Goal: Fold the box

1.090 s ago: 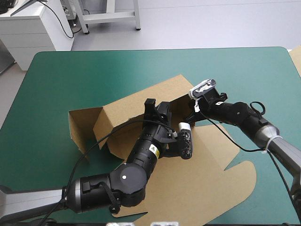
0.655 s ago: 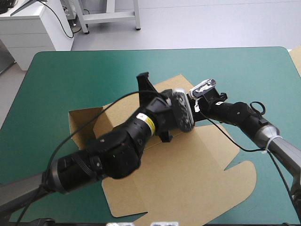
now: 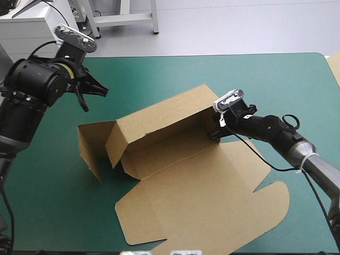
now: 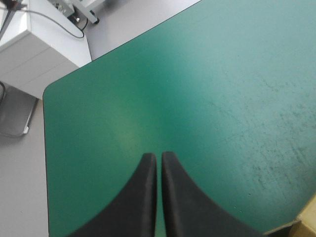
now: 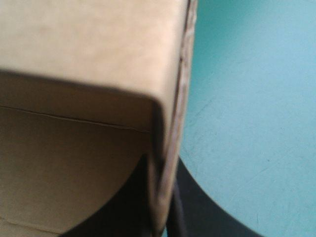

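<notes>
Change noted: the left gripper point(image 4: 159, 157), which earlier reached inside the box point(image 3: 186, 180), has withdrawn and now hangs raised over the far left corner of the teal-green cover point(image 3: 159, 74), well apart from the board. Its fingers are pressed together, holding nothing.

The right gripper point(image 3: 215, 130) is unmoved. It comes in low from the right and pinches the right end of the raised far wall point(image 3: 159, 114), with board between its fingers.

The box sits mid-table. Its left end flaps stand up and its lid lies flat toward the near right.

A yellow label point(image 3: 66, 69) shows on the left arm's housing. Its text is not legible.
</notes>
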Robot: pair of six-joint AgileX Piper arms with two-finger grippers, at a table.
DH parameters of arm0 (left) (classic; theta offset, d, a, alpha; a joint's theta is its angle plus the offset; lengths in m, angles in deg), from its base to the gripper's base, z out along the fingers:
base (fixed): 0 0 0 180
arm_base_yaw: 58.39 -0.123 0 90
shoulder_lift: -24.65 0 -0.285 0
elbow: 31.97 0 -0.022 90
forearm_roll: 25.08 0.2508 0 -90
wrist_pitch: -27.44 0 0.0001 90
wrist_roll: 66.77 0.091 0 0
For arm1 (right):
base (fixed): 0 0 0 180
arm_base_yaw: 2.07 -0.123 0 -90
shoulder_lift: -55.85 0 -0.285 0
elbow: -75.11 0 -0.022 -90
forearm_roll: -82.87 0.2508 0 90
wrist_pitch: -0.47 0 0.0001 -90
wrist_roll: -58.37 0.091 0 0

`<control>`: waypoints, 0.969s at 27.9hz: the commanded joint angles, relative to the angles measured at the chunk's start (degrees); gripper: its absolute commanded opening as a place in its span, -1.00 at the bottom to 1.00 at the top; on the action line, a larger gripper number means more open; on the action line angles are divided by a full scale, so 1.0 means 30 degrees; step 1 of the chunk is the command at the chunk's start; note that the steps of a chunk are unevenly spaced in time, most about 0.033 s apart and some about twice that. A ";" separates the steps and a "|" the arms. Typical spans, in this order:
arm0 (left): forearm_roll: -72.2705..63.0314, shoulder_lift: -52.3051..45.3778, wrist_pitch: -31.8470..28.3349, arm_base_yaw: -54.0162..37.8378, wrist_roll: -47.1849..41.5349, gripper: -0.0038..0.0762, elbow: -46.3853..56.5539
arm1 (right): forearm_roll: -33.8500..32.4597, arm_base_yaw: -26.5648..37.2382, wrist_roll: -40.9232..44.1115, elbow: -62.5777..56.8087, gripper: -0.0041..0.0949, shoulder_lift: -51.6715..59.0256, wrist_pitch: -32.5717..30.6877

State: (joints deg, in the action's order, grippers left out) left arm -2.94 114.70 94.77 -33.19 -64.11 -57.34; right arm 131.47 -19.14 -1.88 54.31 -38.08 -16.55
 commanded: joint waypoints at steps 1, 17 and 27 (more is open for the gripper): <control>-0.0390 -0.1197 -0.0909 -0.0959 -0.0502 -0.87 -0.0643 | 0.0001 -0.0023 -0.0082 0.0607 -0.96 0.0738 0.0344; 0.1759 -0.2372 0.0143 -0.0997 -0.0502 -0.89 -0.0643 | -1.1954 0.1506 1.2321 0.7162 -0.96 0.1839 -1.1628; 0.2013 -0.2372 0.0039 -0.0997 -0.0161 -0.89 -0.0643 | -1.3511 0.1506 1.5593 0.9835 -0.96 -0.1058 -1.4265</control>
State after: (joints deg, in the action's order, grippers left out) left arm 1.40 109.24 98.02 -36.09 -64.48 -57.56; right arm 89.90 -14.86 43.36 81.36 -40.10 -59.83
